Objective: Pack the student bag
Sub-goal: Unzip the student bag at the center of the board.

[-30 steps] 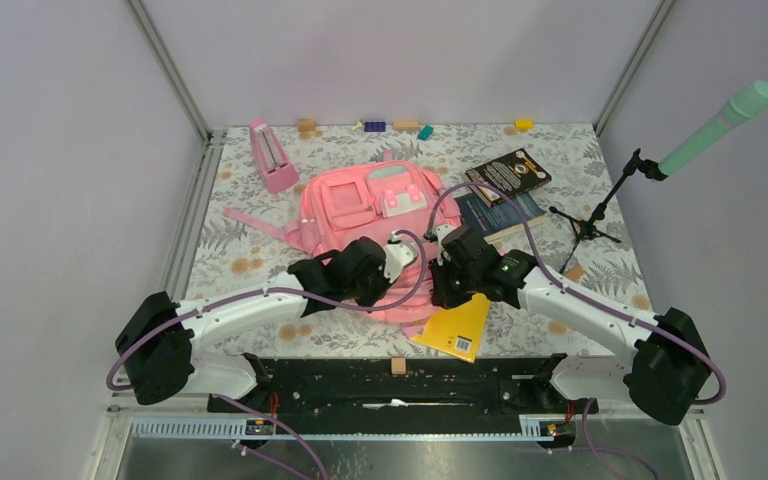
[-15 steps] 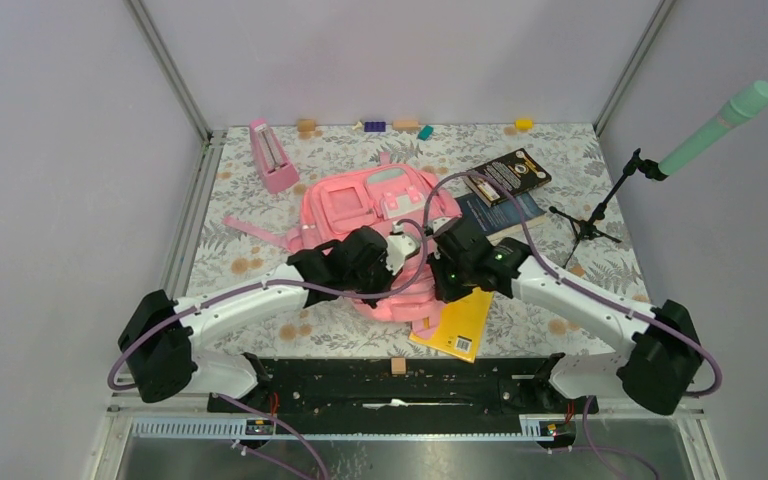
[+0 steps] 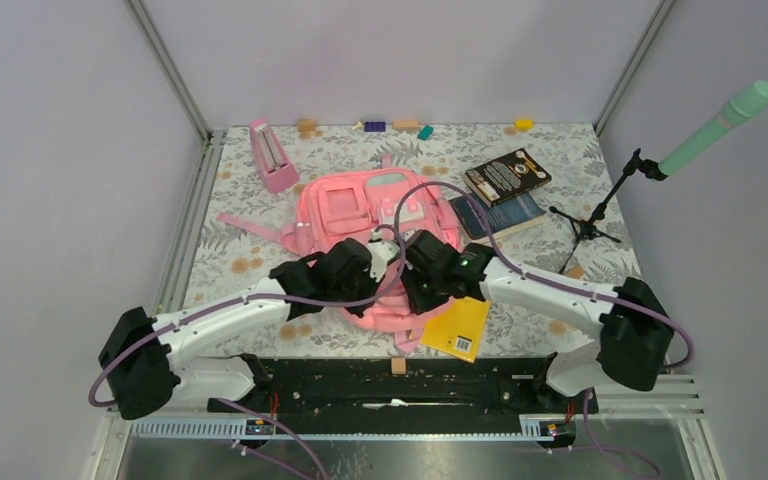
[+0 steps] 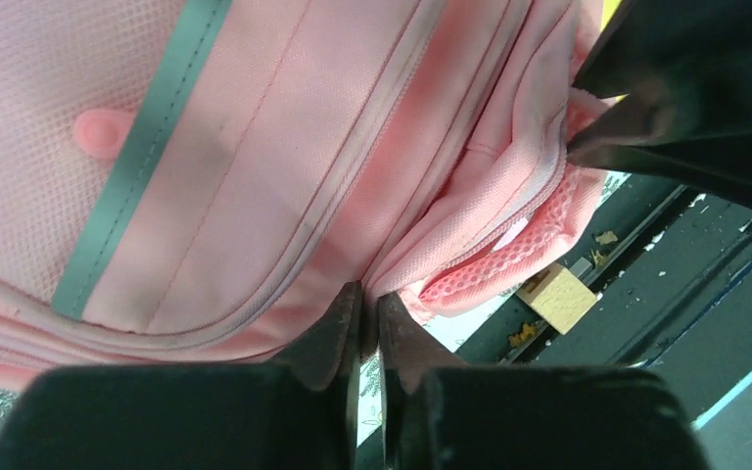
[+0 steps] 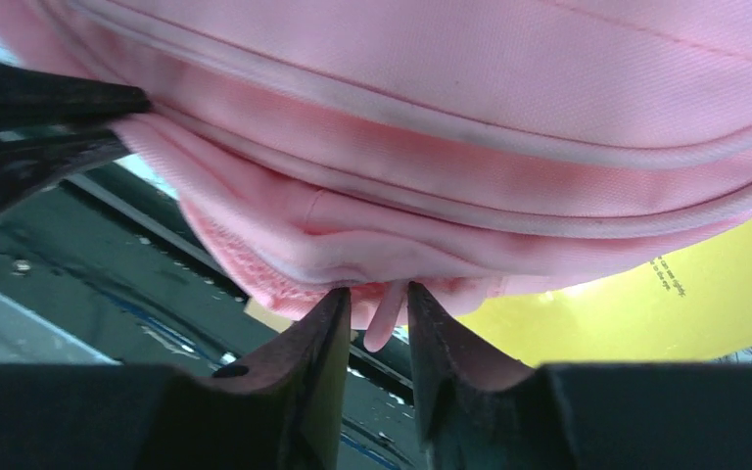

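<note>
L jaws nip bag [image 4: 255, 147]; R jaws apart.

No readable text; print on yellow book [image 5: 685, 294], black book [image 3: 507, 176] cover too small.

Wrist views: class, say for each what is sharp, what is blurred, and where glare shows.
Left wrist view: student bag weave sharp, left gripper blurred and dark. Right wrist view: right gripper a soft silhouette; yellow book glows overbright.

Backpack [image 3: 345, 205]: dragged slightly left. Left gripper [image 4: 370, 299]: now pinched tight on its near edge. Right gripper [image 5: 372, 294]: jaws parted slightly.
</note>
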You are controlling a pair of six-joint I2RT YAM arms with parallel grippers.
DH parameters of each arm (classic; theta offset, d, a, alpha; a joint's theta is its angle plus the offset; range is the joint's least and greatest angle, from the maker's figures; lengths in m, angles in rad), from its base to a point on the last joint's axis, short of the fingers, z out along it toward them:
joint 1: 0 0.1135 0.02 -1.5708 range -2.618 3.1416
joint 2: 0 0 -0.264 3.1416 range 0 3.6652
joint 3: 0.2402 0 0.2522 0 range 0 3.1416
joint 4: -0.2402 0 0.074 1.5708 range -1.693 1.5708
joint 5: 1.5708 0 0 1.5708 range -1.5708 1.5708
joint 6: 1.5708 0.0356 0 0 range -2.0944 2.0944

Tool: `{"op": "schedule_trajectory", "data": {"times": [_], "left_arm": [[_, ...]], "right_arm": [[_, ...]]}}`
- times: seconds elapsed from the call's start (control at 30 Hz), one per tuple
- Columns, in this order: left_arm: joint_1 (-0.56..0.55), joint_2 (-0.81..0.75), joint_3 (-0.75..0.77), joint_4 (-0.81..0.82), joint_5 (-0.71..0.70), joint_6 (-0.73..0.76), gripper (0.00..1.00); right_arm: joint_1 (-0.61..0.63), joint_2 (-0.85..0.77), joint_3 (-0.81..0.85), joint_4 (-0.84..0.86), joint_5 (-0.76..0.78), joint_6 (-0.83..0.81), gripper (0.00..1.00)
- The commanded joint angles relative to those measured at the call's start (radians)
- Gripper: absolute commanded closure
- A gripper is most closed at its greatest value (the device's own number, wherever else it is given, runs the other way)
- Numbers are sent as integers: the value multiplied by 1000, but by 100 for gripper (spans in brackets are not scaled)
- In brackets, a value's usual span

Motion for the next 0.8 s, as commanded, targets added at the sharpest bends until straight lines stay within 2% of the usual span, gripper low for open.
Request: {"op": "schedule_trajectory", "data": {"times": [0.0, 0.07, 0.13, 0.17, 0.23, 0.37, 0.53, 0.6, 0.77], "left_arm": [[-6, -131, -35, 148, -81, -79, 87], [-6, -166, -47, 133, -76, -75, 86], [-7, -189, -49, 116, -64, -69, 76], [-7, -197, -47, 104, -68, -69, 67], [-7, -209, -36, 84, -82, -68, 41], [-11, -245, -14, 81, -96, -55, 25], [-51, -234, 21, 166, -65, -46, 14], [-72, -176, 45, 215, -67, -40, 13], [-131, 91, 178, 258, -152, -4, 12]], "right_arm": [[-24, -147, -23, 133, -46, 11, 62], [-70, -214, -69, 134, -59, 13, 58], [-110, -279, -112, 133, -60, 20, 54], [-122, -310, -132, 133, -56, 15, 53], [-135, -367, -165, 124, -36, 3, 49], [-161, -460, -221, 115, 41, 21, 37], [-252, -542, -333, 204, 67, 110, 23], [-300, -551, -365, 240, 67, 133, 23], [-403, -583, -420, 268, 136, 199, 24]]}}
